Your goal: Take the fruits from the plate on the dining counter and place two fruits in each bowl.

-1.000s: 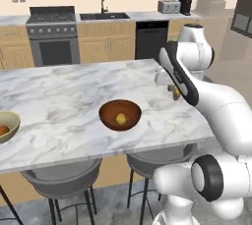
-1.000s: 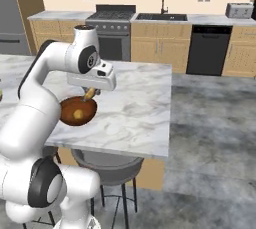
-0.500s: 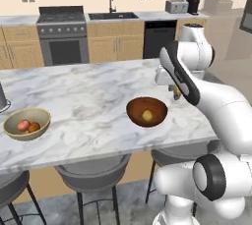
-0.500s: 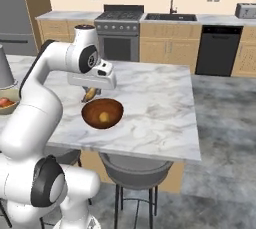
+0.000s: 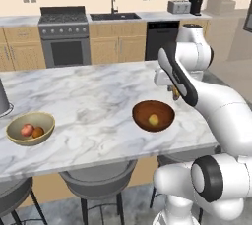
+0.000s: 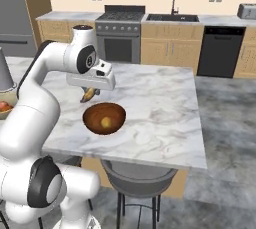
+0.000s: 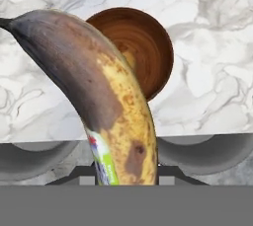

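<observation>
White marble with grey veins forms the surface (image 5: 93,101), its near edge crossing the lower half of the left base view, with bare room between the two bowls. At center right, the end effector (image 6: 89,94) grips a banana (image 7: 99,96) just above the glossy brown bowl (image 5: 153,116), which holds a yellow-green fruit (image 5: 154,119). Seen from the hand, the banana's long curved axis runs from bottom center to a dark tip at upper left. At left, a tan bowl (image 5: 30,128) holds a red fruit (image 5: 27,130) and an orange fruit (image 5: 38,132).
</observation>
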Robot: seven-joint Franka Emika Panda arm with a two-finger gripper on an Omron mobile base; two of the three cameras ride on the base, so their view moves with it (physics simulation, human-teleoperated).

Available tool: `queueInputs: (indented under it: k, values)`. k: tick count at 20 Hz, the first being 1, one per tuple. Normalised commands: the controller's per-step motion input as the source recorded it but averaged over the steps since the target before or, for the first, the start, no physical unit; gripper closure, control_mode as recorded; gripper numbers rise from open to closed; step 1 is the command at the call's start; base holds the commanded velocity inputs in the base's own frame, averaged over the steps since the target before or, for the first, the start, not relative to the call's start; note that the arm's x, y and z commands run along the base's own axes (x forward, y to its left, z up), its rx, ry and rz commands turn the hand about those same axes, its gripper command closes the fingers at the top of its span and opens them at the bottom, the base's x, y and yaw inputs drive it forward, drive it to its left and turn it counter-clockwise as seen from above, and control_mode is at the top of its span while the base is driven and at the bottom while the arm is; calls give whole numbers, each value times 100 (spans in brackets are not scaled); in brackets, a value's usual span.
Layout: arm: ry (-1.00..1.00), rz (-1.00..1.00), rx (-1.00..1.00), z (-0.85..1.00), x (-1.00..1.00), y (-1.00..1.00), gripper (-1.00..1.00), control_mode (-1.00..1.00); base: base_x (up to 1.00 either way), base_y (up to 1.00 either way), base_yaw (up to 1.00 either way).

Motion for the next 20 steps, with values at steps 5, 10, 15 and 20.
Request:
queueInputs:
  k: [5, 10, 15, 20]
  values:
    - [0, 0, 0, 0, 0, 0, 100, 100, 45, -5, 0]
    - [0, 1, 0, 0, 32, 0, 100, -100, 36, 0, 0]
    - [2, 2, 0, -3, 98, 0, 100, -100, 0, 0, 0]
    - [7, 2, 1, -66, 51, -13, 100, -100, 0, 0, 0]
